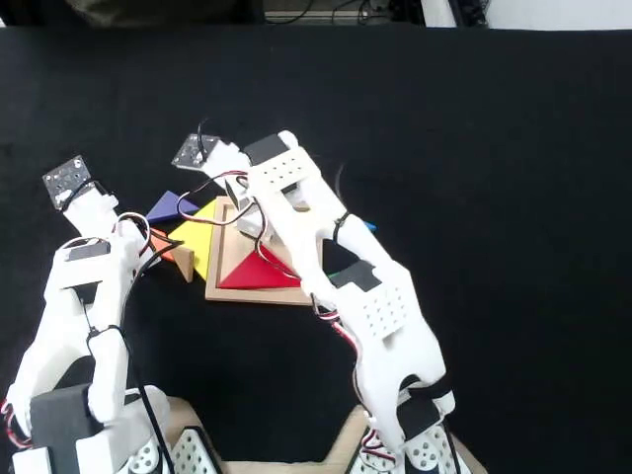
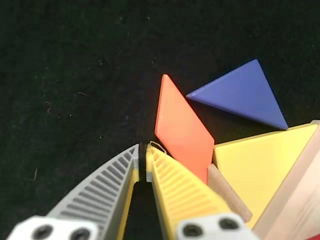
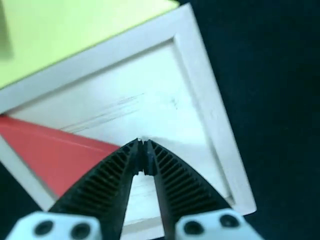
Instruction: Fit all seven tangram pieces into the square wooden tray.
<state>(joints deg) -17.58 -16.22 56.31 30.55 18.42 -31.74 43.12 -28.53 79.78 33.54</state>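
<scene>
Tray: the square wooden tray [image 3: 215,115] is sitting on the black cloth [image 2: 75,75]. It has a pale raised rim and a smooth floor with faint scratches.
Seated: a red triangle [image 3: 55,155] is lying flat inside, against one rim.
Yellow triangle [image 2: 260,165]: large and matte. It is lying on the cloth beside the tray's rim on the left arm's side, so it is not seated.
Outside the tray: an orange parallelogram [image 2: 182,135] is lying on the cloth just beside the yellow. A blue triangle [image 2: 245,95] is lying past it, one sharp corner near the orange. A small tan wooden piece [image 2: 227,195] is lying between orange and yellow (its outline is partly hidden by a finger).
Left gripper [image 2: 142,160]: clenched on nothing, with the ribbed tips meeting just beside the orange piece's near corner.
Right gripper [image 3: 143,150]: also clenched and empty, hanging over the tray floor at the red triangle's edge.
Handling: the pieces are looking thin, stiff and light. Their painted faces are probably slick, and they sit low on the cloth, so pinching from above is likely awkward.
Hold: judging by shape, grip the orange across its two long parallel edges, near the middle. Failing that, nudge it edge-on toward the rim.
</scene>
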